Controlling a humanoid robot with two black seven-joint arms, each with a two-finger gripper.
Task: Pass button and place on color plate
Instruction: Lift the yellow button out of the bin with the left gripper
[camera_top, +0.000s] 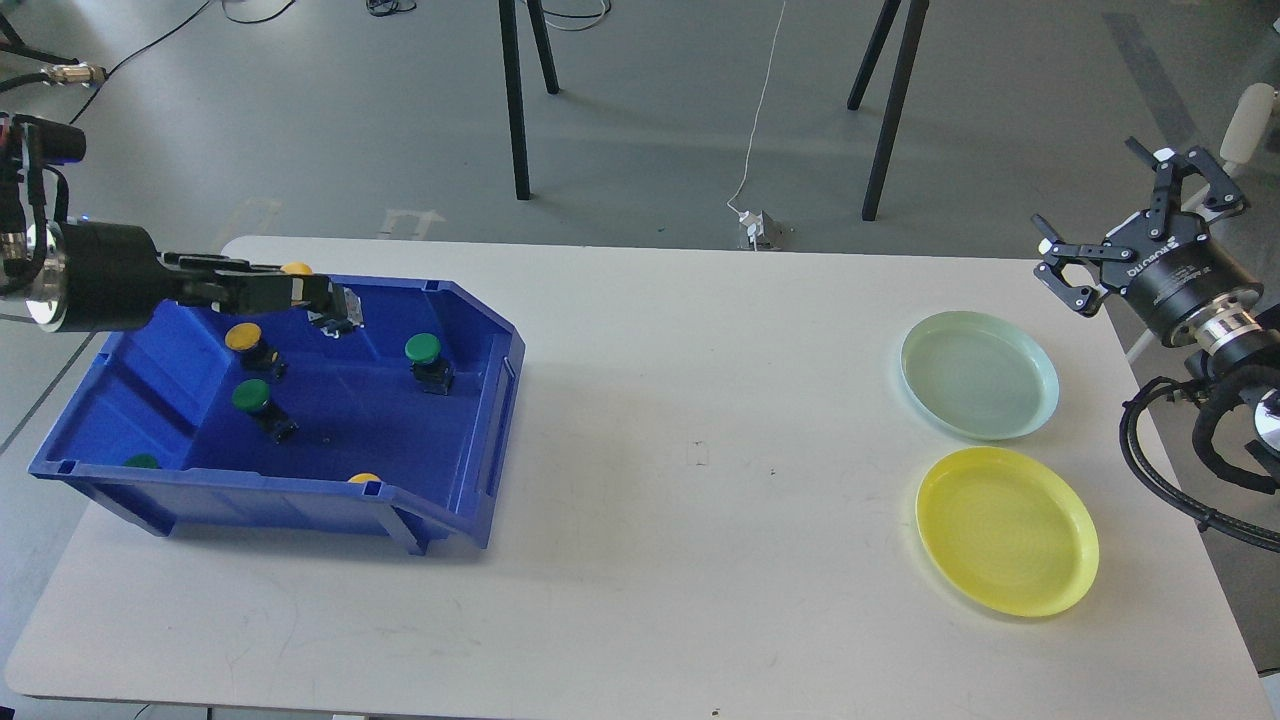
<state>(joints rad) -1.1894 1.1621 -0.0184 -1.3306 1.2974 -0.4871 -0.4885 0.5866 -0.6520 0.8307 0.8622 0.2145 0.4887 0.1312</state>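
My left gripper (318, 296) is shut on a yellow button (297, 269) and holds it above the back wall of the blue bin (470, 420). In the bin lie another yellow button (243, 337), a green button (250, 396) and a second green button (422, 349). A green cap (140, 462) and a yellow cap (363, 479) show at the bin's front wall. A pale green plate (978, 373) and a yellow plate (1005, 528) sit at the table's right. My right gripper (1122, 208) is open and empty, raised past the table's right edge, behind the green plate.
The white table (680, 520) holds the bin on the left and the plates on the right. Black stand legs (515, 100) and a white cable (760, 120) are on the floor behind the table.
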